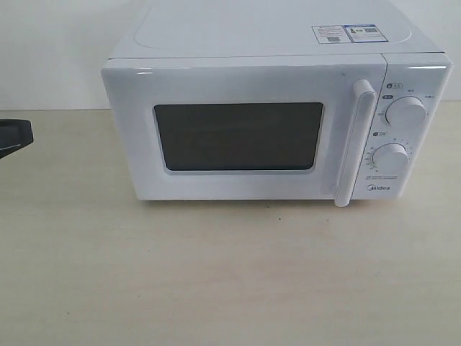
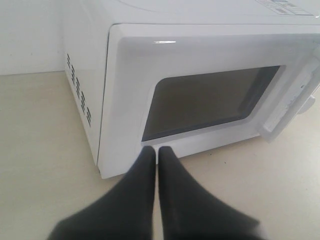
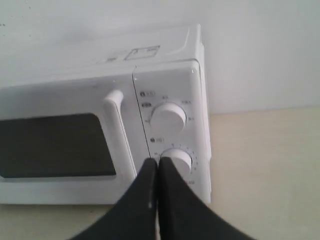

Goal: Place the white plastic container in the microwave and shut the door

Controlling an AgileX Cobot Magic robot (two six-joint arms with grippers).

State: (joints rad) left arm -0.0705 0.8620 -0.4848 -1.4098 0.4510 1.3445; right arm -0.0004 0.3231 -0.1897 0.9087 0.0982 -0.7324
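**Exterior.** Large white boxy microwave (image 1: 238, 32) on pale wood-grain table (image 1: 216, 281), facing camera. White door (image 1: 238, 83) with dark rectangular window (image 1: 239, 135) shut flush. Nothing discernible through the glass, so can't tell where the white plastic container is. Vertical white bar handle (image 1: 356, 144) at door's panel-side edge. Two round white dials on panel, upper dial (image 1: 405, 112) over lower dial (image 1: 390, 158). Grey "Midea" logo (image 1: 379, 189) below them; tick marks and icons too small to read. Two stickers (image 1: 349, 33) on top, print unreadable. Bare table across whole front and along both sides. Dark flat object (image 1: 14, 135) cut off at left frame edge, well apart from microwave, not identifiable.

**Left wrist.** Left gripper (image 2: 158, 150) closed: black tapered fingers (image 2: 140, 200) pressed together, nothing between them. Tips line up with door's lower edge below the window corner; contact can't be told. Black vent slots (image 2: 79, 95) on microwave side wall. Clear tabletop either side of the fingers.

**Right wrist.** Right gripper (image 3: 157, 161) closed too, black fingers (image 3: 175, 210) tip to tip, empty. Tips overlap the seam between door and panel, just beside lower dial; touching or not, can't tell. Panel print blurred. Open table beside panel side, white wall (image 3: 260, 50) behind.
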